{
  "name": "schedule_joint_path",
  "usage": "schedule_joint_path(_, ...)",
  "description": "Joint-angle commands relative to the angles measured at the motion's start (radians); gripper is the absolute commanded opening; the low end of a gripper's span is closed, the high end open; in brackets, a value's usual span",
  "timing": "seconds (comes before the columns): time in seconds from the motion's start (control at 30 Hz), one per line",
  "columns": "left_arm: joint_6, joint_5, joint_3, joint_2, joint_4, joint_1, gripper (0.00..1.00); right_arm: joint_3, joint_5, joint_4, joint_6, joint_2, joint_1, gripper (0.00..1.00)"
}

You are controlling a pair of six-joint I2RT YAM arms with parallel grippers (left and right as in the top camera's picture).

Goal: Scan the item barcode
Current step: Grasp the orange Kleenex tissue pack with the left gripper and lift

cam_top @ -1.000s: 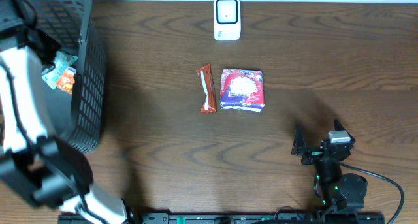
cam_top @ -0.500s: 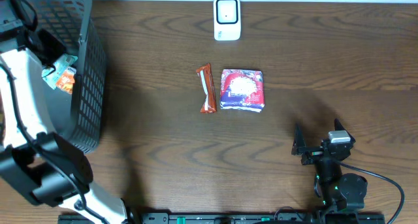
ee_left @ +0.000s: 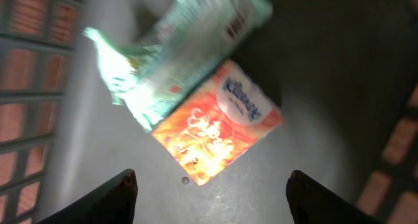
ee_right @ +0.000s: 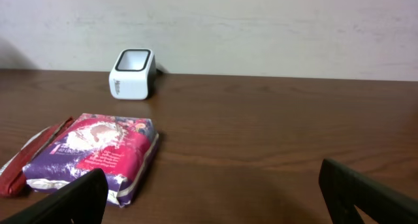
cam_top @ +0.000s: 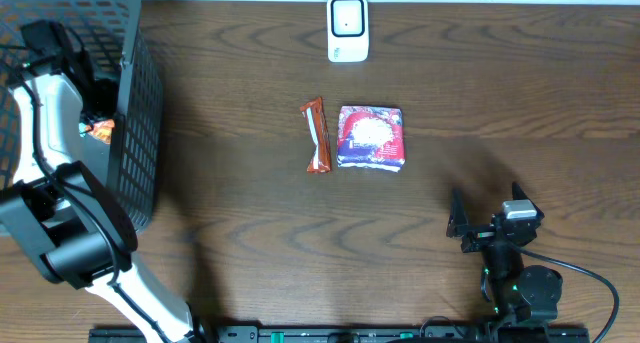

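Note:
My left gripper [ee_left: 212, 185] is open inside the grey basket [cam_top: 140, 133], its dark fingers [ee_left: 117, 194] spread wide with nothing between them. Below it on the basket floor lie an orange tissue pack [ee_left: 219, 123] and a pale green packet [ee_left: 176, 51], which rests partly over the pack's upper edge. The white scanner [cam_top: 348, 28] stands at the table's far edge. A red snack bar [cam_top: 317, 135] and a purple-pink pack [cam_top: 371, 137] lie side by side mid-table. My right gripper [cam_top: 487, 215] rests open near the front right, facing the purple-pink pack [ee_right: 98, 152] and the scanner [ee_right: 132, 74].
The basket's mesh walls [ee_left: 26, 87] close in round the left gripper. A black cable [cam_top: 590, 283] loops beside the right arm's base. A white wall [ee_right: 261, 28] rises behind the table's far edge.
The left gripper has gone from shut to open inside the basket. The arm has shifted toward the far side. The right arm has not moved.

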Motion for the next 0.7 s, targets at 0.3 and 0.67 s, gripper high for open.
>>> schedule_joint_path(0.3,0.243,-0.004,-0.038,0.092,0.100,0.000,0.74,-0.004,0.002,-0.002,-0.007,-0.005,-0.006,0.99)
schedule_joint_path(0.67,0.242,-0.004,-0.048,0.165,0.134,-0.003,0.72,-0.004,0.002,-0.002,-0.007,-0.005,-0.006,0.99)
